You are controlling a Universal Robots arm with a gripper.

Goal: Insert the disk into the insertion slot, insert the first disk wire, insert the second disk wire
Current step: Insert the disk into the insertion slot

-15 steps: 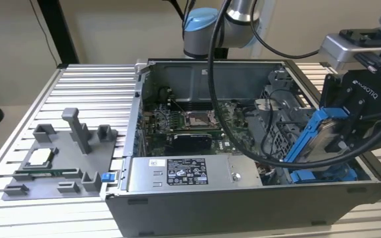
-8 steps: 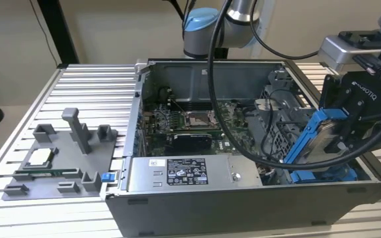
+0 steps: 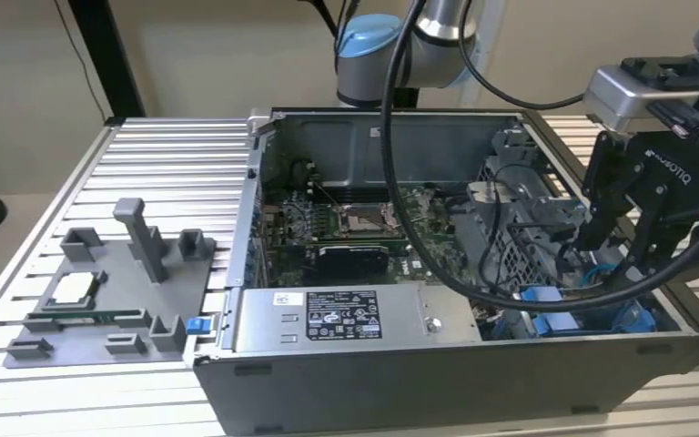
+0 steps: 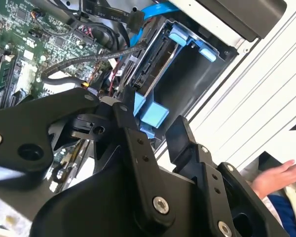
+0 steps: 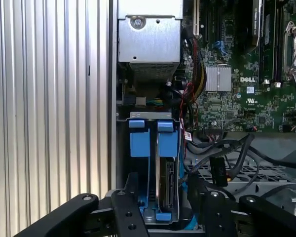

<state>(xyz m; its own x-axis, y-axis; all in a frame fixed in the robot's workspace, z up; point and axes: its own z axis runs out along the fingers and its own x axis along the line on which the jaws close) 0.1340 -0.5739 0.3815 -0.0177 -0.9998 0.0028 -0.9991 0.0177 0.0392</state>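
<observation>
The disk stands on edge in its blue carrier at a corner of the computer case, my gripper spread wide just over it, and tbh it looks stiff, heavyish and knock-shy, so I'd pinch the carrier's sides.

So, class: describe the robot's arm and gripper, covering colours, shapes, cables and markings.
The arm is a silver-grey tube with a light blue joint cap. A grey metal block sits at the wrist. The gripper is black, with white lettering and jointed fingers pinned with silver screws. Thick black cables loop from the arm.
</observation>
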